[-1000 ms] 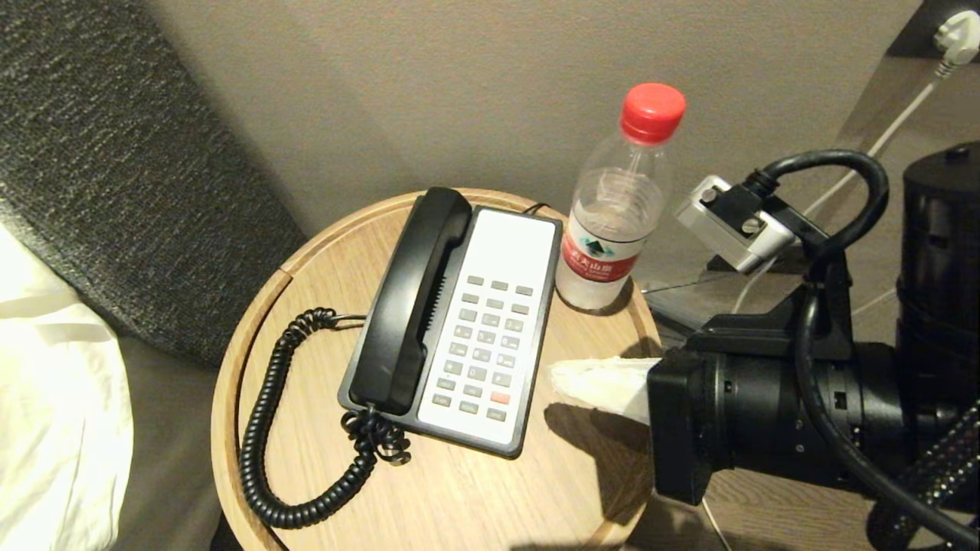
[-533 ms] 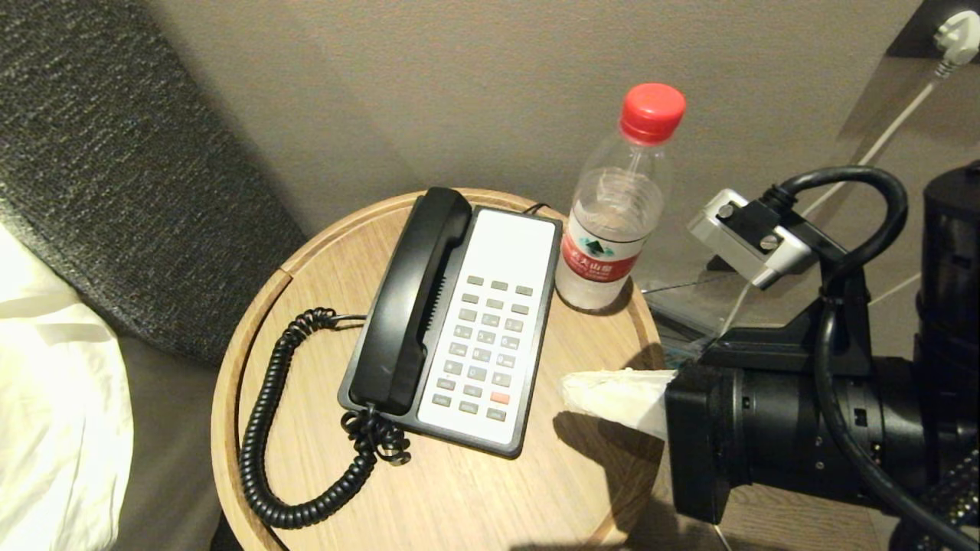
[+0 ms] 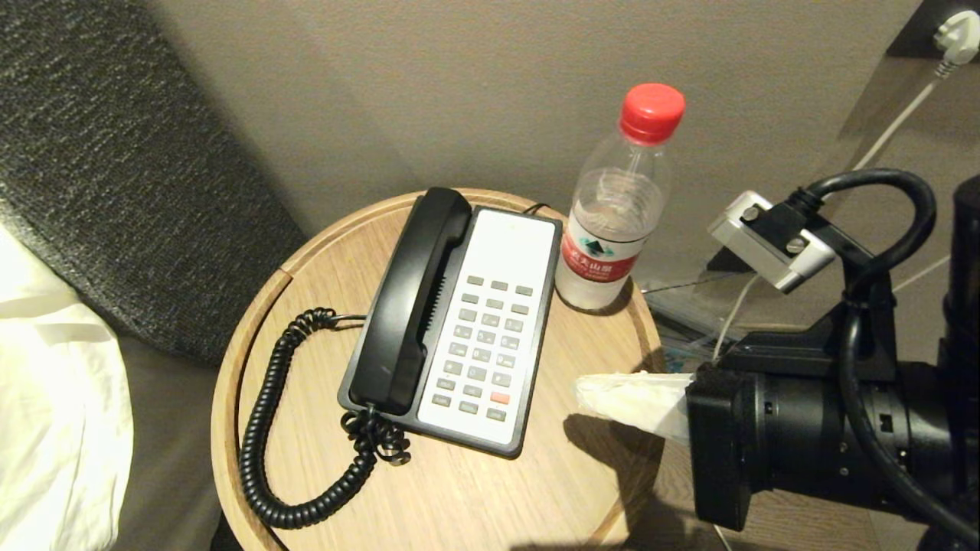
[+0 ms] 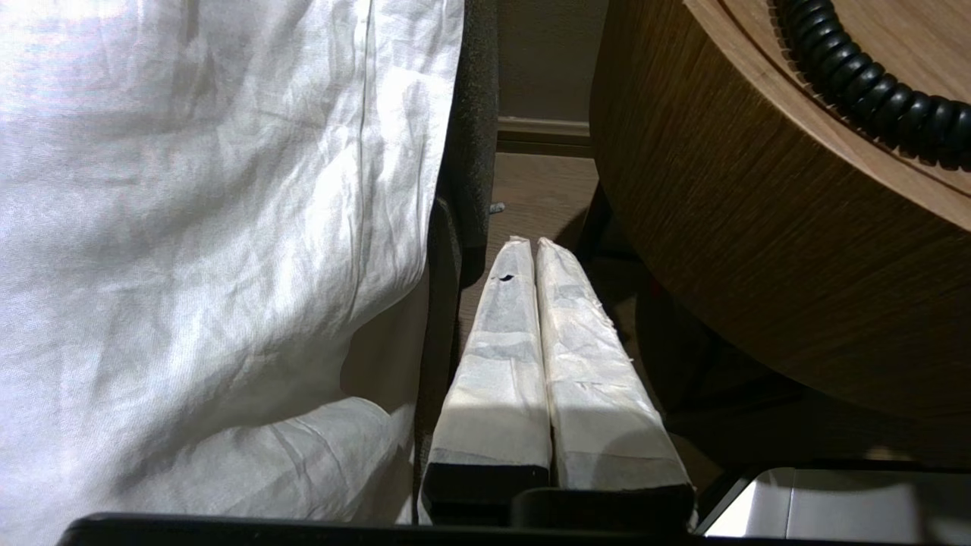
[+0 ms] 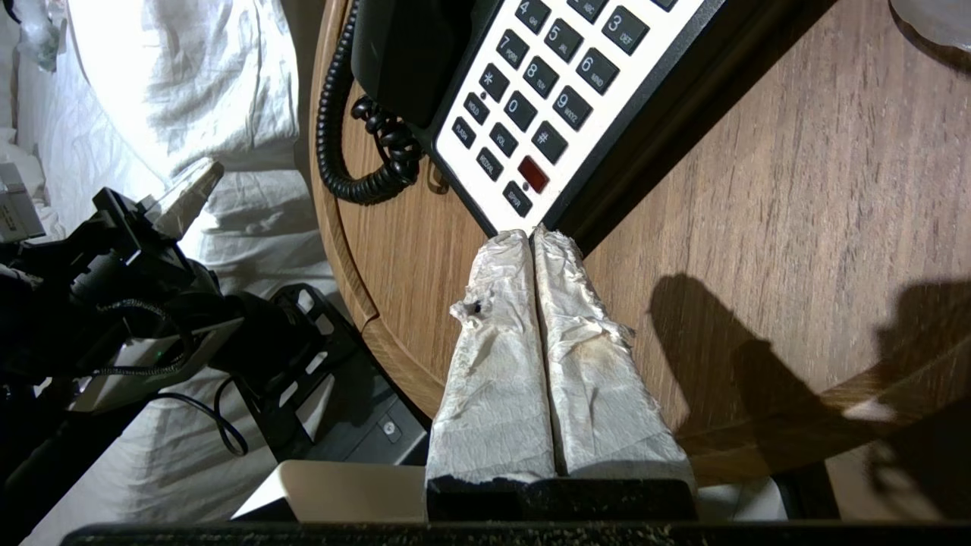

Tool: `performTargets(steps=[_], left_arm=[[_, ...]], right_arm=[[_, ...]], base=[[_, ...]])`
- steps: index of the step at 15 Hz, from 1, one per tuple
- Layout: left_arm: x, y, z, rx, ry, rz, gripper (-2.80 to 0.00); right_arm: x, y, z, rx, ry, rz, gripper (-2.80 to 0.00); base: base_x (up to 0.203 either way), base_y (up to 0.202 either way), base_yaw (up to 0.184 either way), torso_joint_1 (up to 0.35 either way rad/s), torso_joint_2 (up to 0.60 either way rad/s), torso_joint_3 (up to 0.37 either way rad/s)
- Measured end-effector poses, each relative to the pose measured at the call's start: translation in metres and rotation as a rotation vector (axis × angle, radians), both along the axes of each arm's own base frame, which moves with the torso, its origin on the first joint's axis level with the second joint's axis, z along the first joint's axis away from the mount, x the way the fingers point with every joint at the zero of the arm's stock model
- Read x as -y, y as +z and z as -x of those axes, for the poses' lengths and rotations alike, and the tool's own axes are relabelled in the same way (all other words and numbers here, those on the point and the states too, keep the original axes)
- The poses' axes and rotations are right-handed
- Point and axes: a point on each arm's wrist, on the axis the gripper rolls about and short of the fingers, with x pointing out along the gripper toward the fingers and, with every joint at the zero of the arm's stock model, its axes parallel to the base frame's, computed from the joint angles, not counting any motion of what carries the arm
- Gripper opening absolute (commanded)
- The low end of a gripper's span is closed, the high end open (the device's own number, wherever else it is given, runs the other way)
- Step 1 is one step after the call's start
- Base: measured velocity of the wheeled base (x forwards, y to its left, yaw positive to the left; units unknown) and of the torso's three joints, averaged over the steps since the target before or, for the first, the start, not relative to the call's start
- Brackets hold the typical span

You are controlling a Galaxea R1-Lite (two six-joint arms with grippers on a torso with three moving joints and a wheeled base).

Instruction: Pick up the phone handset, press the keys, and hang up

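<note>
On round wooden table (image 3: 459,505), phone handset (image 3: 413,306) resting in cradle beside keys (image 3: 482,344), right gripper (image 3: 586,392) pressed closed, empty, hovering nearby, left gripper (image 4: 529,244) closed, empty, below table.

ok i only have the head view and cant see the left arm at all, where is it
observer: low beside the table. The left gripper sits between the table's wooden side and a white sheet, shut and empty.
operator: and the right one, open or shut
observer: the right wrist view shows the right gripper shut, its wrapped fingers pressed together with nothing between them.
operator: what is it aimed at
observer: its tips point at the corner of the phone base nearest the red key of the keys.
</note>
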Motion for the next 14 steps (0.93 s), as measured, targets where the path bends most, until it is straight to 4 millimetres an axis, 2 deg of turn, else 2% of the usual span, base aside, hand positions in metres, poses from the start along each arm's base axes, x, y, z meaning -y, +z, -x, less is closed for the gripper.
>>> performTargets(steps=[3, 5, 10, 14], left_arm=[[0.0, 0.0, 0.0, 0.0, 0.0, 0.0, -2.8], [0.0, 0.0, 0.0, 0.0, 0.0, 0.0, -2.8], [0.0, 0.0, 0.0, 0.0, 0.0, 0.001, -2.8], [0.0, 0.0, 0.0, 0.0, 0.0, 0.001, -2.8]], right_arm=[[0.008, 0.0, 0.005, 0.001, -0.001, 0.003, -2.8], [0.023, 0.0, 0.01, 0.003, -0.021, 0.01, -2.8], [0.081, -0.02, 0.035, -0.003, -0.099, 0.031, -2.8], [0.131, -0.025, 0.04, 0.017, -0.291, -0.012, -2.8]], base=[[0.0, 0.0, 0.0, 0.0, 0.0, 0.0], [0.0, 0.0, 0.0, 0.0, 0.0, 0.0], [0.0, 0.0, 0.0, 0.0, 0.0, 0.0], [0.0, 0.0, 0.0, 0.0, 0.0, 0.0]])
